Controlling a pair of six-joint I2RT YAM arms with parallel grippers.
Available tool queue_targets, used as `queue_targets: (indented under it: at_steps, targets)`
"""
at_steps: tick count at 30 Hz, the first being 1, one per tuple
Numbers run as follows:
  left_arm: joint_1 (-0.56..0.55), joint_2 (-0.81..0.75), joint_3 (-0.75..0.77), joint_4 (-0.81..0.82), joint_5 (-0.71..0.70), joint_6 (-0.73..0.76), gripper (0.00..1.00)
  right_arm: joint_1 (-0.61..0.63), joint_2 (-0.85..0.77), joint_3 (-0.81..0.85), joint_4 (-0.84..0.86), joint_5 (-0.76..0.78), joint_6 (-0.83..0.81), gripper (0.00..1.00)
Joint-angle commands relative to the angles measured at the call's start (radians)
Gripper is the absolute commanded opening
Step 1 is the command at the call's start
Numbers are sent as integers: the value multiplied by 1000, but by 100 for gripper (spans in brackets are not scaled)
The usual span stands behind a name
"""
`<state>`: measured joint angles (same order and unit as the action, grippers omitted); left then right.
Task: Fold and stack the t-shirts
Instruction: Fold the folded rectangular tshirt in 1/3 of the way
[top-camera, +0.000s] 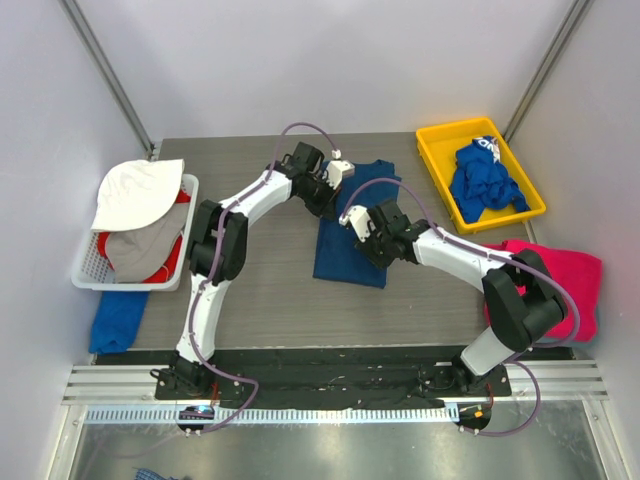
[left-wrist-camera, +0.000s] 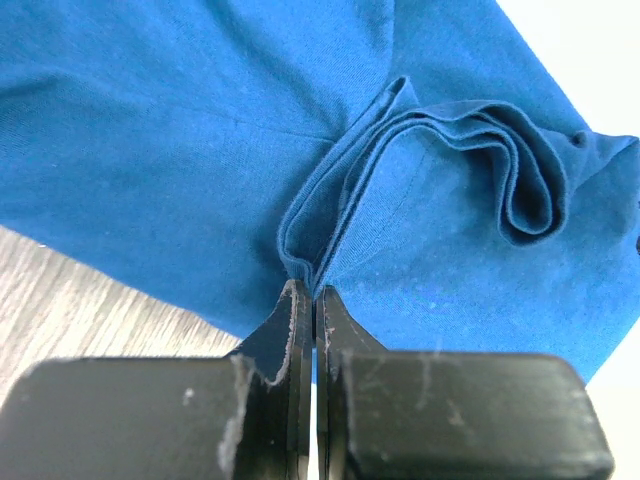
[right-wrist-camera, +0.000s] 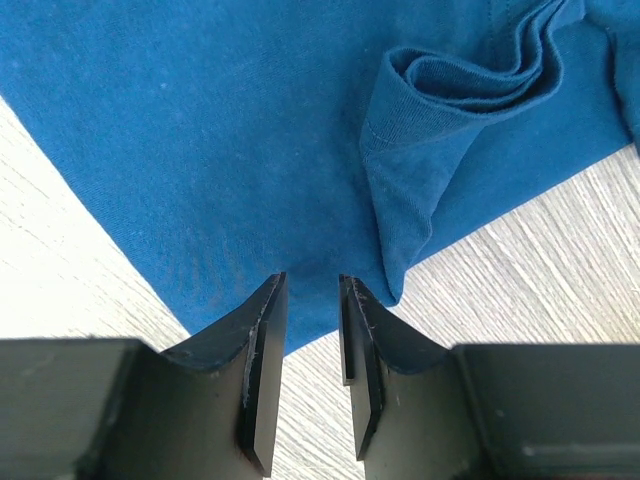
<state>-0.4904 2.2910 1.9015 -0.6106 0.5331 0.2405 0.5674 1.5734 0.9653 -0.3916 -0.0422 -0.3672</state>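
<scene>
Clutter flanks the grey table (top-camera: 250, 290): white basket (top-camera: 85, 268) left, yellow bin (top-camera: 437, 165) right. Left gripper (left-wrist-camera: 312, 290) pinches the tee (left-wrist-camera: 150, 150) fold; right gripper (right-wrist-camera: 312, 285) gapes, empty.

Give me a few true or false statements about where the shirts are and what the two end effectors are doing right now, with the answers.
1. The left end effector is shut on a fold of the blue t-shirt. True.
2. The yellow bin holds nothing. False: a royal-blue t-shirt with white lettering lies crumpled in it.
3. The fingers of the right end effector stand apart over the edge of the blue t-shirt. True.
4. The pink t-shirt is in the white basket. False: it lies at the right edge of the table.
</scene>
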Motion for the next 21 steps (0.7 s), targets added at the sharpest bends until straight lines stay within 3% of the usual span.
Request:
queue_targets:
  at_steps: [1, 8, 21]
  targets:
    - [10, -65, 1, -9, -30, 23, 0, -1, -13, -7, 60, 8, 4, 35]
    - [10, -42, 11, -17, -35, 31, 0, -3, -6, 27, 76, 36, 5, 47]
    - [10, -24, 10, -18, -21, 29, 0, -1, 119, 124, 114, 102, -41, 51]
